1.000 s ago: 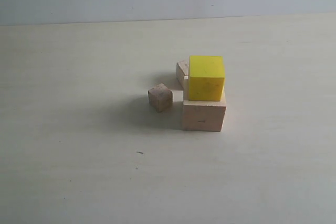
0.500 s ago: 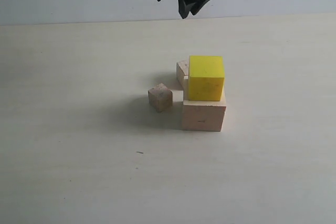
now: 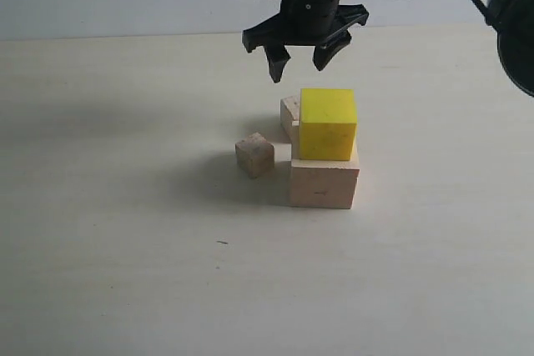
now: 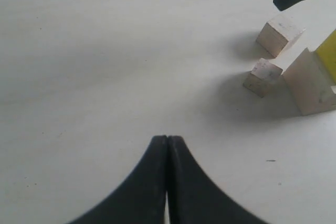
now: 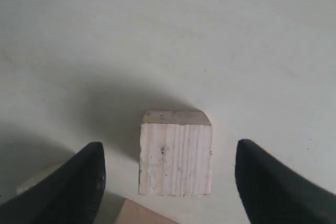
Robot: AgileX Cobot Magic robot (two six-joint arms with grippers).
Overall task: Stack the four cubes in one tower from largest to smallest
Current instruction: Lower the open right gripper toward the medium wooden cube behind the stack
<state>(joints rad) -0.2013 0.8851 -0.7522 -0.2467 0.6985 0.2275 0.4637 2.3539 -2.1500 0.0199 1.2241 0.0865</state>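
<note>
Yellow cube half-hides the rear tan cube, clear in right wrist view.

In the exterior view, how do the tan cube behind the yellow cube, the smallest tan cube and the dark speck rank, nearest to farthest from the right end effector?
1. Tan cube behind the yellow cube, just below the right end effector.
2. Smallest tan cube, left of the yellow cube.
3. Dark speck, farther out, front-left.
</note>
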